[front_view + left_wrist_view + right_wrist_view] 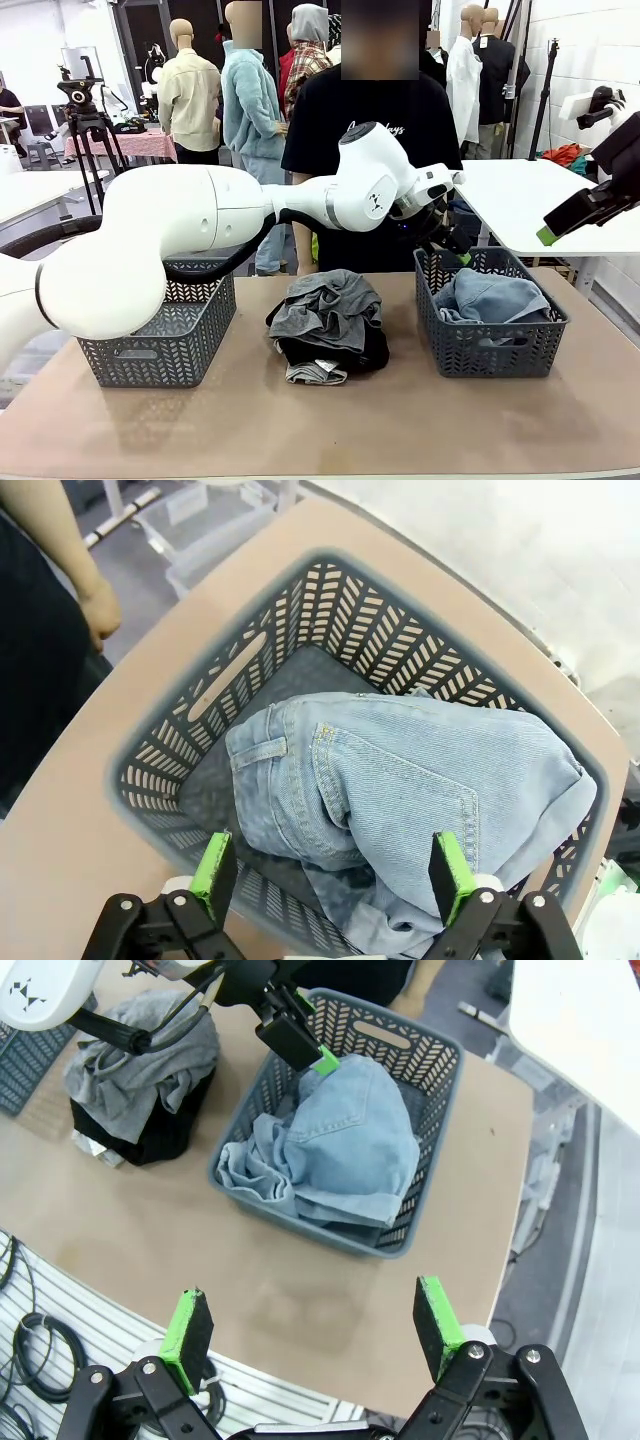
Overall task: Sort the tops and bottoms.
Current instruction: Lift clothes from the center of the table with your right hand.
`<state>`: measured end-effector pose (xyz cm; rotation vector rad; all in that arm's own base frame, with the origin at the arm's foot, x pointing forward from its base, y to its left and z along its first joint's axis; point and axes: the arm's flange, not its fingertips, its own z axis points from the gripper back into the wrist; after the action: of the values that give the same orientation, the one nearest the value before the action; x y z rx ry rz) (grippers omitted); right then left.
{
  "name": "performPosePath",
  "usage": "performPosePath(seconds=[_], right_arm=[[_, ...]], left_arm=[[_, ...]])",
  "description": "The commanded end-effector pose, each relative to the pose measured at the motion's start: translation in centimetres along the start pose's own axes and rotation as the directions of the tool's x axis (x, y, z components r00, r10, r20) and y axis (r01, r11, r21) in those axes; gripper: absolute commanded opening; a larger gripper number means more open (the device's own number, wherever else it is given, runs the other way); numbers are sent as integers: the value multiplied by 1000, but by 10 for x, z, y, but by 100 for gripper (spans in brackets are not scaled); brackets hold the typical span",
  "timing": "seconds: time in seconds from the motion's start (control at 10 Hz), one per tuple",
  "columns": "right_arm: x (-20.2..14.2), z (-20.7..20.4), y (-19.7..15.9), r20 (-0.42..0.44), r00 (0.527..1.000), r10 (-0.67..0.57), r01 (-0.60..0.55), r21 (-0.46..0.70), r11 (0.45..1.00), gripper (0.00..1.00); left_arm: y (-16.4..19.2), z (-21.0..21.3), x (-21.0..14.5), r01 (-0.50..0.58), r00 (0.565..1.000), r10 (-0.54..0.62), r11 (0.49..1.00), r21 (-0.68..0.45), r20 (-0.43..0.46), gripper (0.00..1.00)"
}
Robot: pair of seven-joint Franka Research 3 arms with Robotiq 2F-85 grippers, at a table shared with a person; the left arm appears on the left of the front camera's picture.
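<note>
Nearest you, at lower centre of the front view, the pile of grey and black garments (330, 325) lies on the bench (320, 430) between the two baskets. The right basket (490, 345) holds the light blue denim (495, 298). Your left hand (333, 880) hangs just above it, jaws spread wide and empty. Your right hand (315, 1330), off at the frame's right edge, is likewise wide open and empty. The pile lies frame-left of the left hand, which I judge the nearer one.
</note>
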<state>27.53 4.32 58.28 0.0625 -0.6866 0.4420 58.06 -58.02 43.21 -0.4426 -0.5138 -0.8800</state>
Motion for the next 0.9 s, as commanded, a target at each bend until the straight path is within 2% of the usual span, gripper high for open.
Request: performPosePath(seconds=[0.0,0.2,0.3,0.4,0.6,0.7,0.8], right_arm=[[-1,-1,-1,-11,1000,7,-8,-11,1000,100],[-1,-1,-1,-11,1000,7,-8,-11,1000,100],[-1,-1,-1,-11,1000,7,-8,-11,1000,100],[-1,-1,-1,-11,1000,7,-8,-11,1000,100],[-1,-1,-1,-11,1000,7,-8,-11,1000,100],[-1,-1,-1,-11,1000,7,-8,-11,1000,100],[-1,-1,-1,-11,1000,7,-8,-11,1000,100]], left_arm=[[0,3,1,-2,1000,2,1000,-2,0,100],[0,0,0,0,1000,0,1000,0,0,100],[-25,27,-12,49,999,-50,995,83,14,100],[-42,44,-13,86,996,-87,992,93,4,100],[-80,87,-13,149,986,-138,982,120,-94,100],[-84,110,-14,135,986,-115,975,174,-123,100],[-84,130,-20,91,986,-64,980,179,-151,100]])
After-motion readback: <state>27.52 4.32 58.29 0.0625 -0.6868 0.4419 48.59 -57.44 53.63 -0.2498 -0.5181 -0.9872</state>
